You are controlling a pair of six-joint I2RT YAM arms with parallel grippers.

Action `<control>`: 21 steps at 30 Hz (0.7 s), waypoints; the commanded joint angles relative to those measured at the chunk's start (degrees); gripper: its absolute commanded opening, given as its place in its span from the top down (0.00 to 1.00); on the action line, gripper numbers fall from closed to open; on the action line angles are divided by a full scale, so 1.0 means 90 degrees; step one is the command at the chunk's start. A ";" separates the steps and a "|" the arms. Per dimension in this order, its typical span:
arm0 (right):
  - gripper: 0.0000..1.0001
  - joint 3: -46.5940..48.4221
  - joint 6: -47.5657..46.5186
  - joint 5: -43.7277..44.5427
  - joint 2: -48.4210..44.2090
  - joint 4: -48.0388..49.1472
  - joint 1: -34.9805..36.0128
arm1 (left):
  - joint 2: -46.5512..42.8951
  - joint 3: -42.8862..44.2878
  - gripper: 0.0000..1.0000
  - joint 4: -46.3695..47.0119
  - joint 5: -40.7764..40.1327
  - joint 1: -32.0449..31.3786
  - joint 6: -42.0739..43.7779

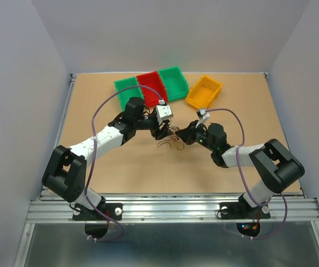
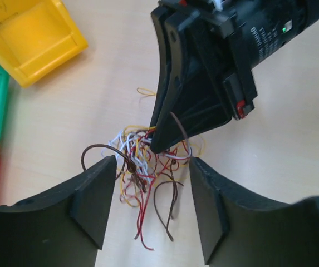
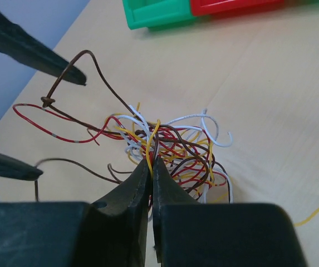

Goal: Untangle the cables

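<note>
A: Tan table (image 1: pixel 120 172), grey walls around it. Where are the cables (image 2: pixel 140 149)?
B: Bunched at the tip of the right gripper (image 3: pixel 152 161). Its jaws are pressed together on a yellow and a brown strand.
A: And the left gripper (image 2: pixel 151 167)?
B: Jaws well apart, holding nothing. The tangle lies between and just past its fingertips, with a brown loop close by one finger.
</note>
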 commanded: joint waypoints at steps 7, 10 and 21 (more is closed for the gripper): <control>0.95 -0.0840 0.0128 0.0024 -0.1362 0.0945 0.0098 | 0.0702 0.0270 0.32 0.0030 0.0211 -0.0069 0.0248; 0.95 -0.0899 0.0158 -0.0016 -0.1490 0.0965 0.0117 | 0.0918 0.0378 0.33 0.0000 0.0172 -0.0118 0.0248; 0.95 -0.0850 0.0148 -0.0201 -0.1461 0.0984 0.0235 | 0.0909 0.0378 0.83 0.0253 -0.0121 -0.0216 0.0112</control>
